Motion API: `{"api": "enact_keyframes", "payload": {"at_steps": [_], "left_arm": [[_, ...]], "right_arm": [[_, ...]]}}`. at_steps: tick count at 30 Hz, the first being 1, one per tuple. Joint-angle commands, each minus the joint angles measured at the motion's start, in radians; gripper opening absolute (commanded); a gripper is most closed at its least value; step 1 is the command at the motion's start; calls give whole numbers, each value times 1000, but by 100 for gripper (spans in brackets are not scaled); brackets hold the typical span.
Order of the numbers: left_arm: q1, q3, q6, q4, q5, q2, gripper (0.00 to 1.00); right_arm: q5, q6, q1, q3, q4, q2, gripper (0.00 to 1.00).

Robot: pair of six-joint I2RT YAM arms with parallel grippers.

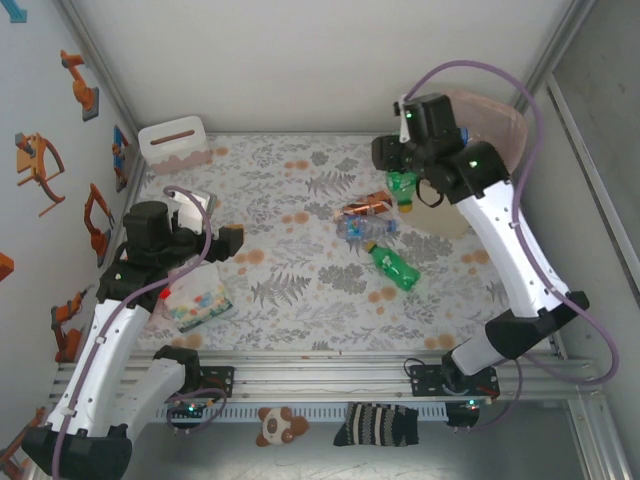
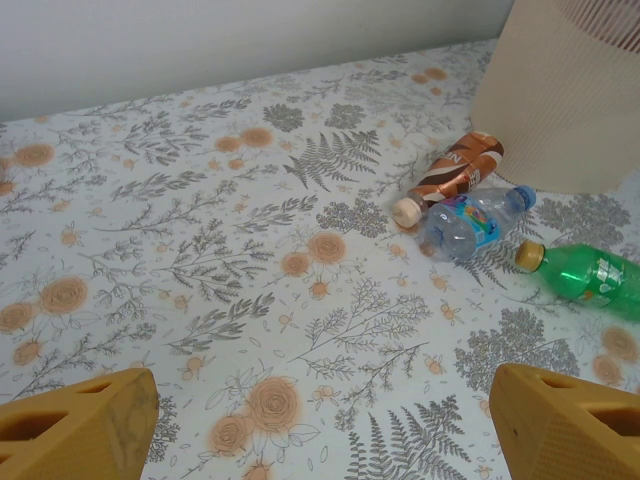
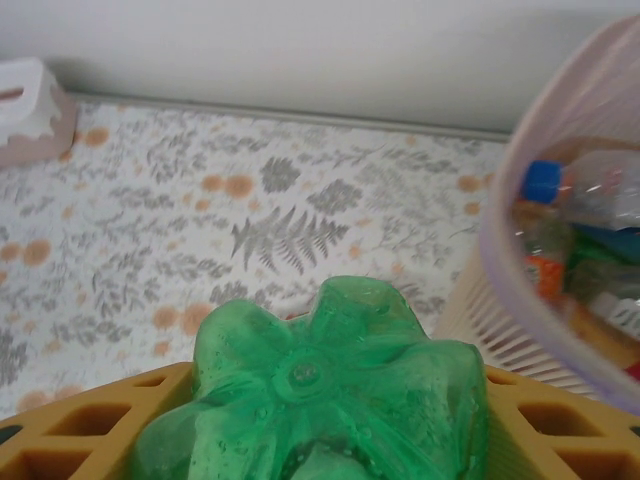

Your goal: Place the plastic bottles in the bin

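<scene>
Green bottle (image 3: 320, 380), clamped end-on in the right claw (image 3: 325, 445), hangs just left of the bin (image 3: 500, 210), not over its rim yet imo.

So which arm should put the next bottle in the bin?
The right arm. The right end effector grips a green bottle right beside the bin, so it looks close enough to just move over and drop it. The left end effector is open, holds nothing, and sits far from the bin.

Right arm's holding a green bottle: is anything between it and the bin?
Nothing visible. The green bottle in the right gripper hangs beside the bin rim, with the brown and clear bottles on the patterned table below.
</scene>
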Motion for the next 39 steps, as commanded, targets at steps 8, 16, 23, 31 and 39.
{"api": "enact_keyframes", "payload": {"at_steps": [8,16,23,31,39], "left_arm": [[5,-3,14,13,4,5,86],[6,-5,15,12,-2,4,86],[5,-2,18,10,-8,12,86],[6,-1,21,10,-14,30,86],[7,1,25,7,-17,50,86]], "right_arm": [[-205,26,-277,134,116,6,51],[-346,211,-493,167,315,102,50],[-345,355,-557,137,508,191,49],[-425,468,-590,192,523,351,47],[-604,528,-616,272,444,503,47]]}}
